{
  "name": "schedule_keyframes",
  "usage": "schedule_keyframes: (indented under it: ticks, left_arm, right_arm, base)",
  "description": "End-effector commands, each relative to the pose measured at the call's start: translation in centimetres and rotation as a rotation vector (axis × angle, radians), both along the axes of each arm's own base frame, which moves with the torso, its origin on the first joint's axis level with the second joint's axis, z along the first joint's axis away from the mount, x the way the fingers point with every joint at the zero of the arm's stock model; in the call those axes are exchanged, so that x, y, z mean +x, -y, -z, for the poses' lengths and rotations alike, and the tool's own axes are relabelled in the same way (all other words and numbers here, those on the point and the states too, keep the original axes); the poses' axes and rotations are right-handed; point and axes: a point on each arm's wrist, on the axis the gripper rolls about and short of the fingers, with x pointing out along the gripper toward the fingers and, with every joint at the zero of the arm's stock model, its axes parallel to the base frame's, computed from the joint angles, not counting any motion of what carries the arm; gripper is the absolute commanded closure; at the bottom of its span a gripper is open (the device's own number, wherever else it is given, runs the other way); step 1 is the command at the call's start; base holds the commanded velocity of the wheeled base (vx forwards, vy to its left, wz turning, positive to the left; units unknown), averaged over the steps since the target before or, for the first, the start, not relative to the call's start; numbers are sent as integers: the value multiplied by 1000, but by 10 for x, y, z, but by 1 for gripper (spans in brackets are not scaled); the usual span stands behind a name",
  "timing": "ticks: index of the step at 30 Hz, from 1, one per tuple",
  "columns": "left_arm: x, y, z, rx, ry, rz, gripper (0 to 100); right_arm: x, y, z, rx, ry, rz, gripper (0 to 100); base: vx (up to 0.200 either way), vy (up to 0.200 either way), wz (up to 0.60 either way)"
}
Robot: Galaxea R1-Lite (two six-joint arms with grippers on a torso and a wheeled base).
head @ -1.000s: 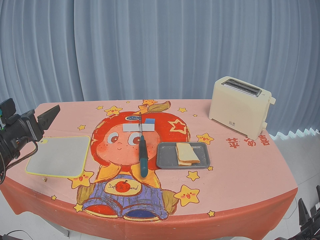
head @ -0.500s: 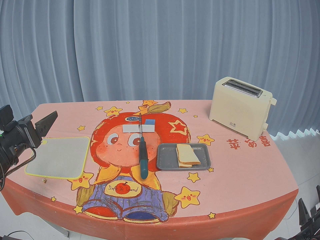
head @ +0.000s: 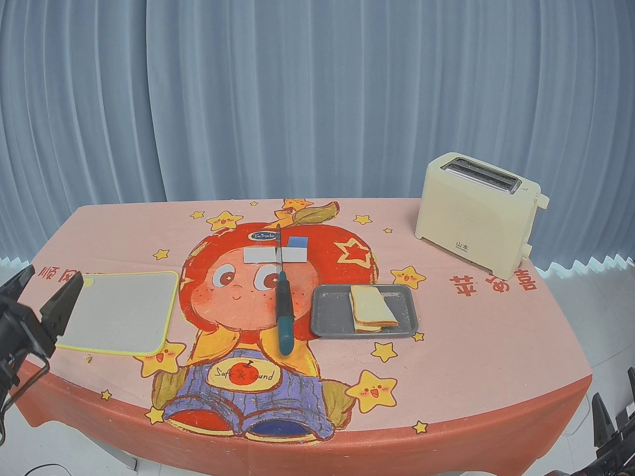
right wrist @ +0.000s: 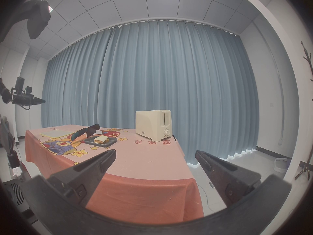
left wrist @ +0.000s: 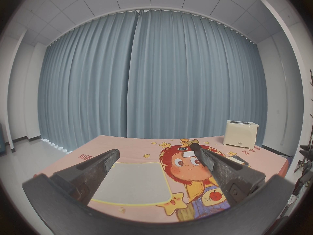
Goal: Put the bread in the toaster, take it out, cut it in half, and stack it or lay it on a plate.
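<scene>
One stack of bread (head: 370,305) lies on the grey plate (head: 325,325), with the left gripper (head: 56,272) raised, far left of the plate; its wrist view shows fingers (left wrist: 88,172) spread wide, empty; the right gripper (right wrist: 156,152), far from the plate, is wide open, holding nothing.

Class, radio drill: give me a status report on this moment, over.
Left gripper open, empty, at left edge of table. Right gripper open, empty, off the near right corner. Bread stacked on tray. Knife beside tray, apart.

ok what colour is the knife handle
The knife handle is teal, best seen in the head view.
</scene>
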Motion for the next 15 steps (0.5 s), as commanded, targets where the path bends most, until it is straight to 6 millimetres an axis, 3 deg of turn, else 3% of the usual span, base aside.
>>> schedule_keyframes:
  ticks: [1, 15]
  left_arm:
    - [-40, -7, 20, 18, 83, -37, 0]
    - [-77, -10, 78, 10, 13, -37, 0]
  right_arm:
    - [0, 0, 4, 1, 1, -1, 0]
    - [0, 0, 4, 1, 1, -1, 0]
  base:
    - [0, 0, 0]
    - [0, 0, 0]
